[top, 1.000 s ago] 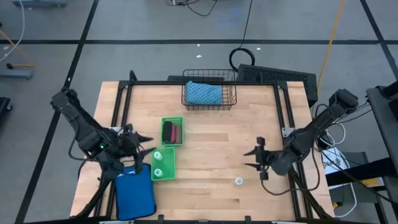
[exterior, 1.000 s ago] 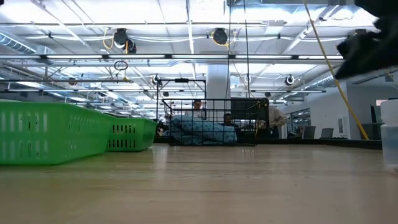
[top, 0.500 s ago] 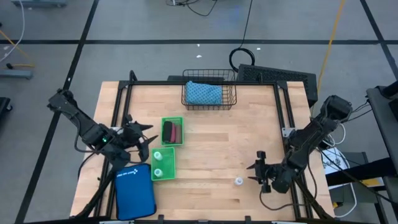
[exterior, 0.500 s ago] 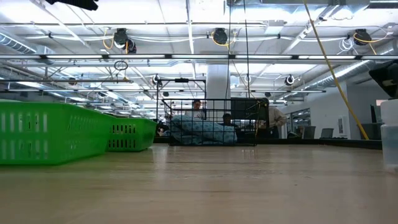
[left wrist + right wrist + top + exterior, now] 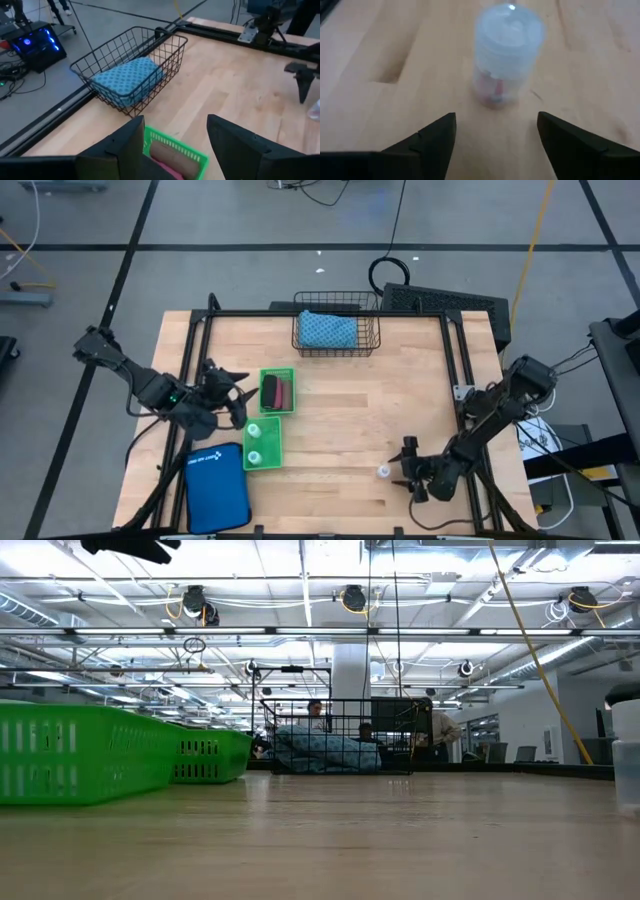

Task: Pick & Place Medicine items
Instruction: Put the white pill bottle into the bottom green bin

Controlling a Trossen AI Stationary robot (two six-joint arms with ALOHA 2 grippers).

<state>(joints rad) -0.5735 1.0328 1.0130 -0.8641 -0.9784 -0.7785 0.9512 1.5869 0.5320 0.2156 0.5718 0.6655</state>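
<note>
high: overhead, straight down on the whole table (image 5: 340, 390) and both arms | low: table-top height, level across toward the wire basket (image 5: 340, 736) and room | left wrist: looks across at the same basket (image 5: 131, 72), green bin (image 5: 175, 150) close below | right wrist: very near a white bottle (image 5: 506, 52), seen small in high (image 5: 383, 472)

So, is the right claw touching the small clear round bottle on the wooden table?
Apart. The right wrist view shows the bottle standing beyond the open claw.
</note>
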